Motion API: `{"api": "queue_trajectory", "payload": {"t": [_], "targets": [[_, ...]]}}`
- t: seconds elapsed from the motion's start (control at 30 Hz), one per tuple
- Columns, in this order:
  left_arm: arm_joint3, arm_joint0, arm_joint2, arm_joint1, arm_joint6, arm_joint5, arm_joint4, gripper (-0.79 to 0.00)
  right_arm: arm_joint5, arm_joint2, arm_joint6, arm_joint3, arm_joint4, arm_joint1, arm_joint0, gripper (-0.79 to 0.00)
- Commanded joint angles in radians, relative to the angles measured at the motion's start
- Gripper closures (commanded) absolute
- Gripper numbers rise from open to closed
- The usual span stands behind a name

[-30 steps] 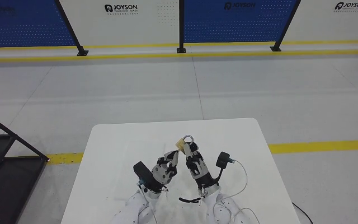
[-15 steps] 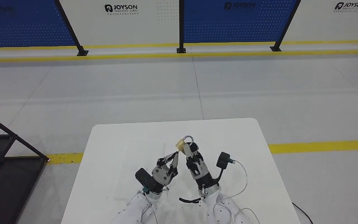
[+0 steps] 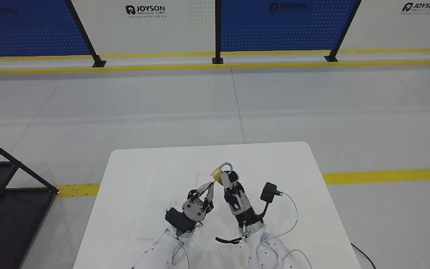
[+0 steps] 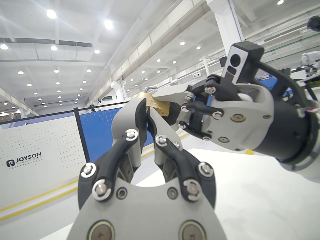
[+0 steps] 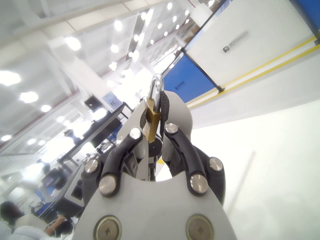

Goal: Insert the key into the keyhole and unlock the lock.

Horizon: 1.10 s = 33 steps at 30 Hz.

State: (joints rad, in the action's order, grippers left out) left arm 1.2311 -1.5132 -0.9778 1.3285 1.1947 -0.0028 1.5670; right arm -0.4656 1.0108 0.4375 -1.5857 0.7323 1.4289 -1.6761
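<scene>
So the brass lock (image 5: 152,123) is pinched flat between the fingers of the right gripper (image 5: 155,106), with the shackle poking out past the tips, held up in the air over the table (image 3: 282,161). The left gripper (image 4: 145,119) angles up at the lock from just beside it. Its fingers are squeezed together right at the lock's body, and any key between them is hidden.
</scene>
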Motion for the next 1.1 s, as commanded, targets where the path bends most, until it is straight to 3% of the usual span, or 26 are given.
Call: {"api": "queue_trajectory", "payload": {"t": [0.0, 0.03, 0.27, 0.43, 0.6, 0.7, 0.8, 0.93, 1.07], "targets": [[0.001, -0.001, 0.001, 0.000, 0.001, -0.039, -0.025, -0.582, 0.001, 0.000, 0.001, 0.000, -0.001, 0.000, 0.001, 0.000], [0.003, -0.002, 0.000, 0.000, 0.004, -0.048, -0.030, -0.785, 0.002, -0.001, 0.002, 0.000, 0.000, 0.000, 0.001, 0.000], [0.036, -0.027, -0.021, -0.011, -0.007, -0.202, -0.109, -0.785, 0.006, -0.001, 0.007, 0.002, -0.007, 0.000, 0.006, 0.000], [0.084, -0.071, -0.070, -0.030, -0.100, -0.476, -0.282, -0.785, 0.018, -0.001, 0.000, 0.008, -0.015, 0.001, 0.015, 0.000], [0.176, -0.159, -0.211, -0.074, -0.360, -0.731, -0.496, -0.785, 0.033, 0.000, -0.098, 0.032, -0.061, 0.000, 0.043, 0.000], [0.251, -0.224, -0.331, -0.107, -0.619, -0.821, -0.669, -0.785, 0.057, -0.005, -0.229, 0.083, -0.116, 0.000, 0.088, 0.000], [0.325, -0.289, -0.449, -0.138, -0.859, -0.846, -0.843, -0.785, 0.133, -0.036, -0.313, 0.170, -0.129, 0.010, 0.149, 0.000], [0.384, -0.346, -0.563, -0.170, -1.150, -0.801, -1.005, -0.785, 0.190, -0.122, -0.404, 0.305, -0.154, 0.036, 0.229, 0.000], [0.417, -0.366, -0.634, -0.187, -1.299, -0.724, -1.071, -0.785, 0.224, -0.220, -0.467, 0.424, -0.174, 0.071, 0.305, 0.000]]}}
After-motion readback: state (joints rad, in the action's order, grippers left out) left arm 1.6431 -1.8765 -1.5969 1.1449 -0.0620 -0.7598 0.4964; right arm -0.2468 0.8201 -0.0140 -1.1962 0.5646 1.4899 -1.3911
